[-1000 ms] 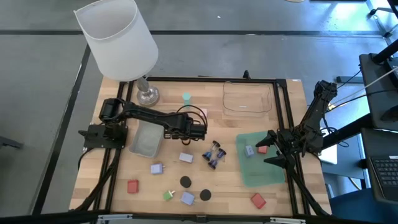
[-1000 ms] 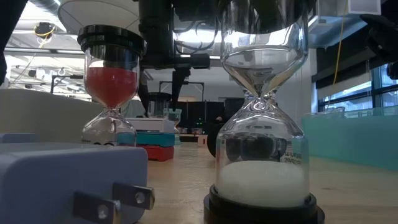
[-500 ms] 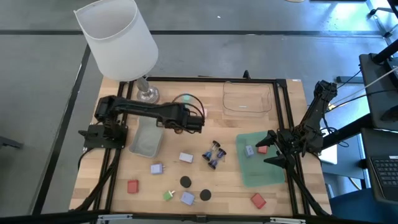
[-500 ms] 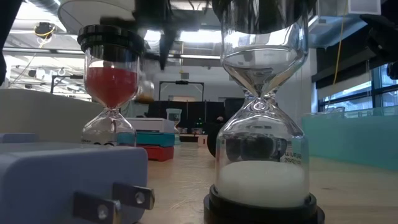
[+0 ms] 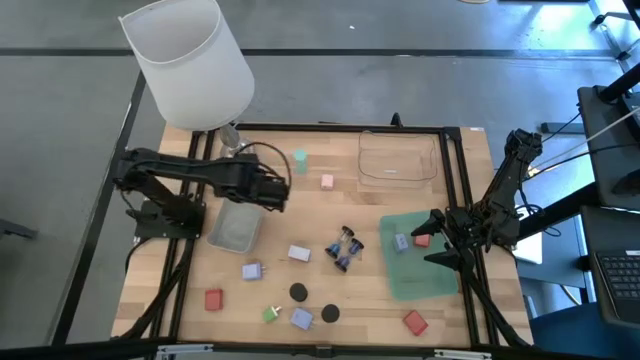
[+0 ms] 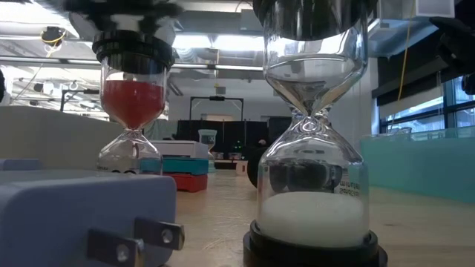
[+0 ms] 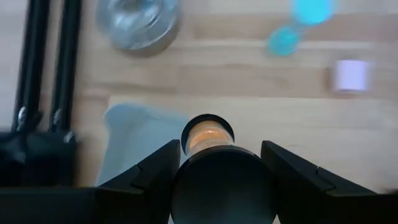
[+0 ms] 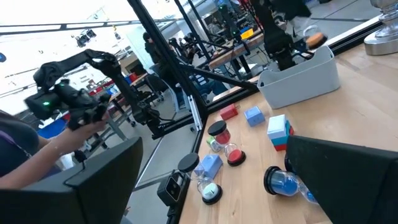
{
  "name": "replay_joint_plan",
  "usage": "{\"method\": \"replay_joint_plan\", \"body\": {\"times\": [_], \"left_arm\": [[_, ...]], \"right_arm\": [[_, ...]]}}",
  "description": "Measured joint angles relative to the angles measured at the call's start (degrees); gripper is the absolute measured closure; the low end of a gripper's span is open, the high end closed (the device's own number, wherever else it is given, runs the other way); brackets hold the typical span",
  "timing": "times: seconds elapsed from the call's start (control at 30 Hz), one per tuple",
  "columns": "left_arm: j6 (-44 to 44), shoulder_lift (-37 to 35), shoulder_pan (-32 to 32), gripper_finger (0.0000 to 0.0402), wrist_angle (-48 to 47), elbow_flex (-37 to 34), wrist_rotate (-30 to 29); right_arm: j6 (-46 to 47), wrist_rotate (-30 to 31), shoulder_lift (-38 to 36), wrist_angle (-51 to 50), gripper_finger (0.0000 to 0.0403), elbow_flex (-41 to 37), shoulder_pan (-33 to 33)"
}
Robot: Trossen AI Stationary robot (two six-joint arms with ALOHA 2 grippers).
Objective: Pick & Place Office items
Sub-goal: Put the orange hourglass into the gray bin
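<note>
A small hourglass with orange sand [image 7: 208,134] sits pinched between the fingers of the left gripper [image 5: 272,190], its dark cap end toward the wrist camera. It hangs by the far right corner of the pale grey bin [image 5: 232,232], clear of the table. Just beyond the gripper lie a pink block [image 5: 327,181] and a teal bit [image 5: 300,157], and the lamp's metal base [image 5: 232,148] stands close on its other side. Farther out are a cluster of hourglasses [image 5: 345,247], lilac plug blocks [image 5: 251,270], black caps [image 5: 298,292] and red blocks [image 5: 213,299]. The right gripper [image 5: 437,240] waits well apart with fingers spread wide, at the edge of the green tray [image 5: 415,275].
</note>
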Motion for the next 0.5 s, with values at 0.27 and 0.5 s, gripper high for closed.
{"method": "replay_joint_plan", "body": {"times": [0.27, 0.5], "left_arm": [[-13.3, -11.0, 0.0, 0.0181, 0.4, -16.7, 5.5], [-15.6, -15.2, 0.0, 0.0196, 5.2, -24.0, 6.6]], "right_arm": [[0.0, 0.0, 0.0, 0.0, 0.0003, 0.0, 0.0], [0.0, 0.0, 0.0, 0.0, 0.0003, 0.0, 0.0]]}}
